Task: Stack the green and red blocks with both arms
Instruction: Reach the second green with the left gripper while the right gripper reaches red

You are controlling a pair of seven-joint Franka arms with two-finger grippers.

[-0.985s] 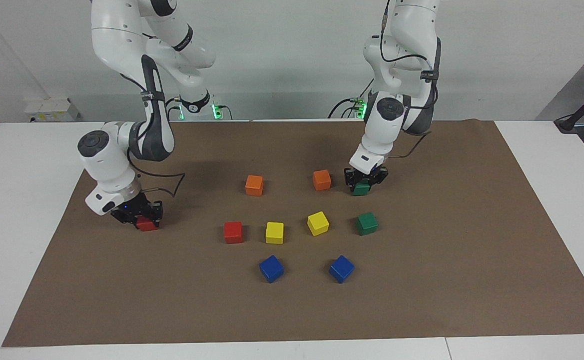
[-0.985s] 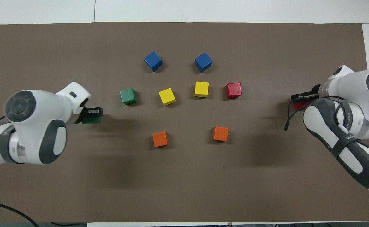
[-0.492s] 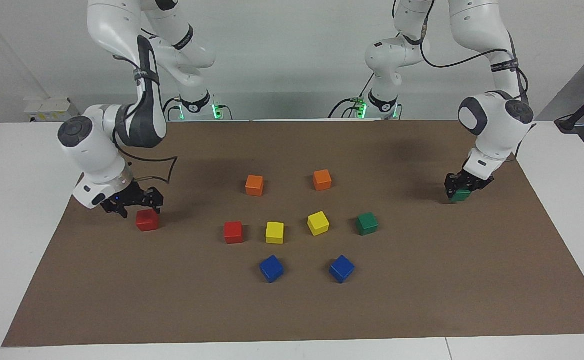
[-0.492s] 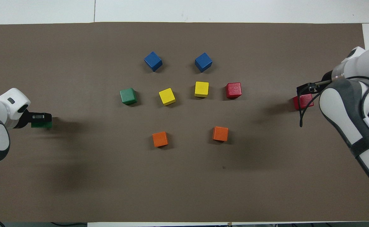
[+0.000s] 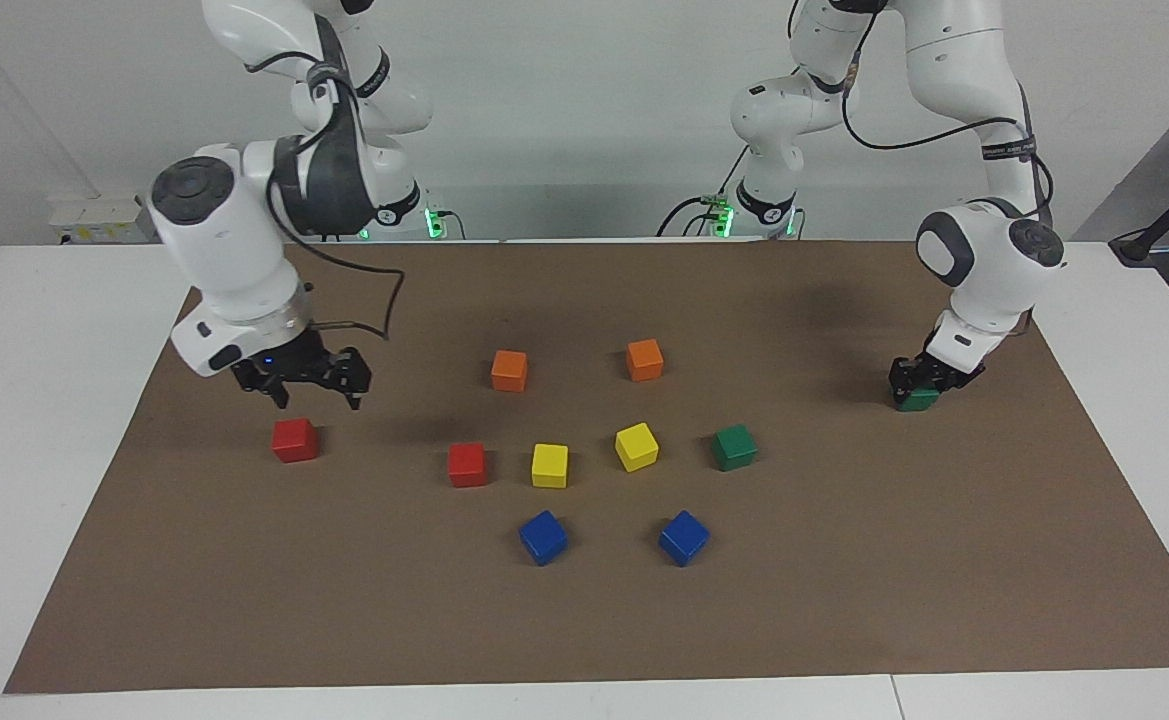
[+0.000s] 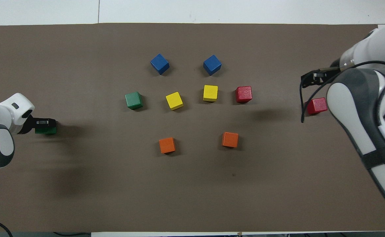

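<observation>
My left gripper (image 5: 926,382) is shut on a green block (image 5: 917,399), low at the mat near the left arm's end; both also show in the overhead view, the gripper (image 6: 44,123) over the block (image 6: 46,130). A second green block (image 5: 734,447) sits beside the yellow cubes. My right gripper (image 5: 316,393) is open and empty, raised above the mat. A red block (image 5: 294,440) lies free on the mat toward the right arm's end, also in the overhead view (image 6: 316,106). A second red block (image 5: 467,464) sits beside the yellow cubes.
Two orange cubes (image 5: 509,370) (image 5: 644,359) lie nearer to the robots than the middle row. Two yellow cubes (image 5: 549,465) (image 5: 637,446) sit between the red and green blocks. Two blue cubes (image 5: 543,537) (image 5: 683,537) lie farthest from the robots. A brown mat (image 5: 844,600) covers the table.
My left gripper carried its green block from beside an orange cube to the left arm's end and lowered it. My right gripper let go of the red block, opened and rose.
</observation>
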